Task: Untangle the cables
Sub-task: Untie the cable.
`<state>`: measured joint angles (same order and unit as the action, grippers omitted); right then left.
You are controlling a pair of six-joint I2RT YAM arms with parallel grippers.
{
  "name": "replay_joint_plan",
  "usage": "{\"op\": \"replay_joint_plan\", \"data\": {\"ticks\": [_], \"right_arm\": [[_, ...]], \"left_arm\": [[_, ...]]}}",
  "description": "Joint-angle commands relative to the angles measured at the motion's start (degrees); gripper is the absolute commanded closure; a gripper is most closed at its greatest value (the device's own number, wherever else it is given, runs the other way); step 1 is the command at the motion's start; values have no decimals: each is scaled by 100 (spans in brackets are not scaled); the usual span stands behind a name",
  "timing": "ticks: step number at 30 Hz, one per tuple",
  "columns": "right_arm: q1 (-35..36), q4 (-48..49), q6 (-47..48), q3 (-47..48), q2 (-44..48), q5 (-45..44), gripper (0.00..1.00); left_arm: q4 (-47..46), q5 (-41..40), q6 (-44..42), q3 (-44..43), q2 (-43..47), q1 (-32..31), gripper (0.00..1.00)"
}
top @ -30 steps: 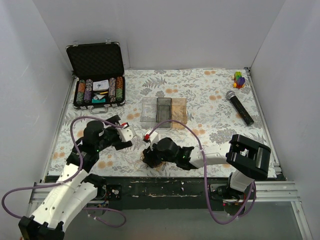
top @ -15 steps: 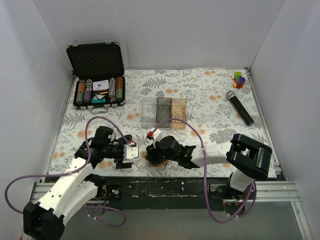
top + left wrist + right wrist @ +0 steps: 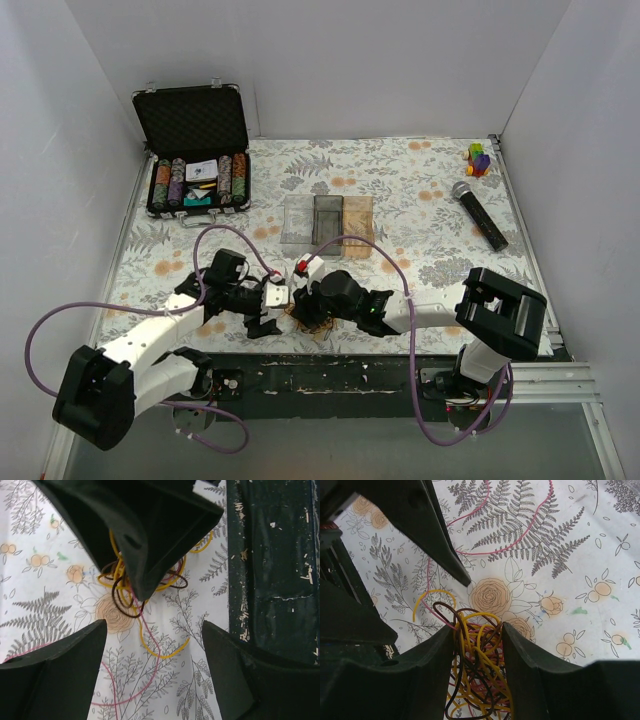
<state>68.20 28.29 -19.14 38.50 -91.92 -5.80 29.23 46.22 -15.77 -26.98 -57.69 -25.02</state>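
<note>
Right wrist view, cables (image 3: 475, 665) between right hand (image 3: 476, 645) fingers (image 3: 432, 665)

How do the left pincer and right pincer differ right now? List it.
1. The right pincer straddles the cables; the left pincer has only loose strands between its fingers.
2. The left pincer gapes wide; the right pincer is narrower.
Both sit low at the table's near edge.

An open black case (image 3: 195, 150) of poker chips and cards sits at the far left corner of the floral tabletop (image 3: 420, 190). A clear sectioned tray (image 3: 327, 223) lies near the middle. By the right edge lies a black microphone (image 3: 479, 215), with a small multicoloured toy (image 3: 479, 158) at the far right corner.
</note>
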Motion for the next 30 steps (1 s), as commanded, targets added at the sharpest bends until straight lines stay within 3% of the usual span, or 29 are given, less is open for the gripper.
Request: {"op": "replay_joint_plan", "data": {"ticks": [1, 8, 15, 18, 20, 25, 30], "right_arm": [[-18, 273, -46, -9, 183, 53, 51], [-18, 273, -64, -132, 288, 27, 51], [-44, 343, -134, -378, 403, -52, 51], [-70, 414, -178, -563, 429, -61, 51], [-62, 440, -213, -642, 429, -35, 51], [-62, 537, -354, -826, 394, 53, 37], [-62, 642, -433, -993, 438, 36, 34]], "left_arm": [[-338, 195, 92, -114, -224, -197, 28], [-928, -253, 206, -79, -445, -197, 84], [-665, -552, 56, -246, -217, -197, 87], [-568, -798, 22, -299, -32, -197, 99], [-603, -895, 82, -360, 134, -197, 100], [-1577, -1202, 1215, -588, 539, -197, 100], [-2105, -1623, 2384, -1273, 549, -197, 100]]}}
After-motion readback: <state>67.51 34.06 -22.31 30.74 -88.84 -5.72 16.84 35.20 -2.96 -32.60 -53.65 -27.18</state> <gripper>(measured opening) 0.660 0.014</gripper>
